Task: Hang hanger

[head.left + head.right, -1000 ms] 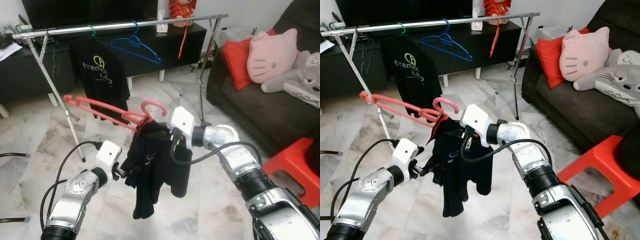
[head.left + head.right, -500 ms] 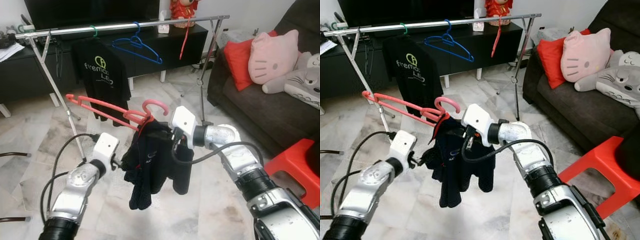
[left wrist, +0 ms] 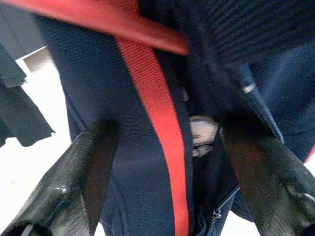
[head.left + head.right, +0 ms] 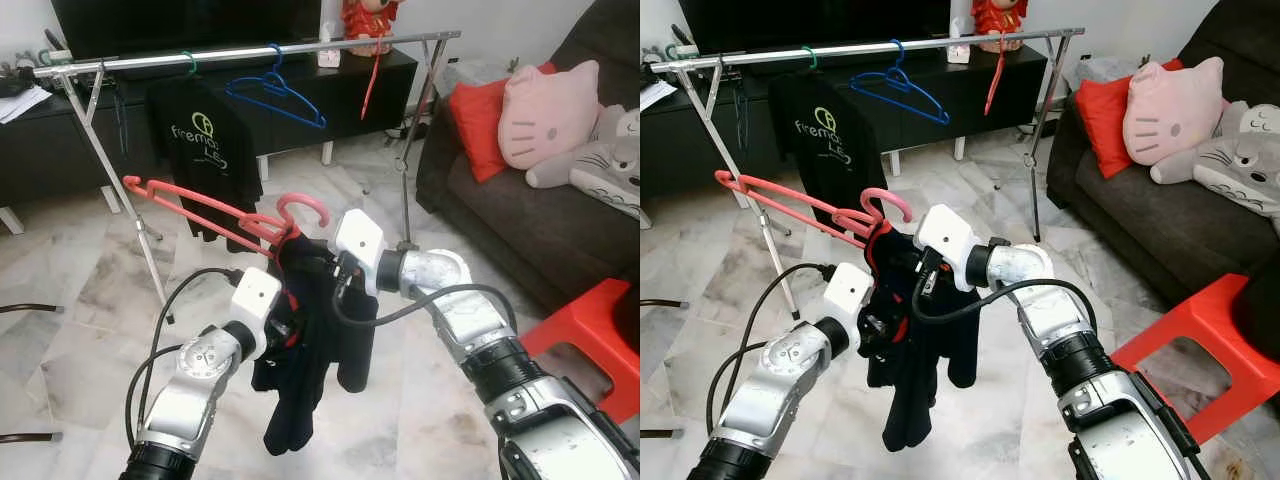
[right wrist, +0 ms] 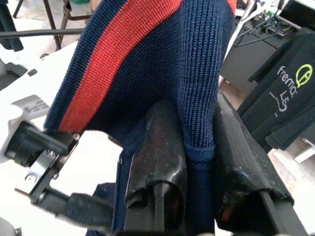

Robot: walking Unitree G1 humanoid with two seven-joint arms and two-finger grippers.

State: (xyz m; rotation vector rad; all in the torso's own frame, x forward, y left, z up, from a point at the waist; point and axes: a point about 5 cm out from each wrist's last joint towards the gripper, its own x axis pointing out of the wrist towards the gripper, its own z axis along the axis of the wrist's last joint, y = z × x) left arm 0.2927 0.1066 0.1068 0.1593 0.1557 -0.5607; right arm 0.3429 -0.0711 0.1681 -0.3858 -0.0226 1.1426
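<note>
A pink-red hanger (image 4: 200, 208) carries a navy garment with red trim (image 4: 312, 350) in front of me, below the silver clothes rail (image 4: 250, 50). My right gripper (image 4: 318, 268) is shut on the garment's knit collar just under the hanger hook; in the right wrist view its fingers (image 5: 162, 147) pinch the navy fabric (image 5: 147, 59). My left gripper (image 4: 287, 325) is pressed into the garment from the left. In the left wrist view it (image 3: 172, 177) is open, fingers (image 3: 83, 182) spread either side of the cloth and a red stripe (image 3: 162, 123).
On the rail hang a black T-shirt (image 4: 200, 140), a blue hanger (image 4: 275, 90) and a red hanger (image 4: 370, 85). A dark TV cabinet (image 4: 300, 90) stands behind. A sofa with cushions (image 4: 520, 200) and a red stool (image 4: 590, 320) are on the right. Marble floor lies below.
My left gripper has moved right and up from the garment's left edge into its middle. The hanger has risen a little and the garment's lower part hangs more aslant.
</note>
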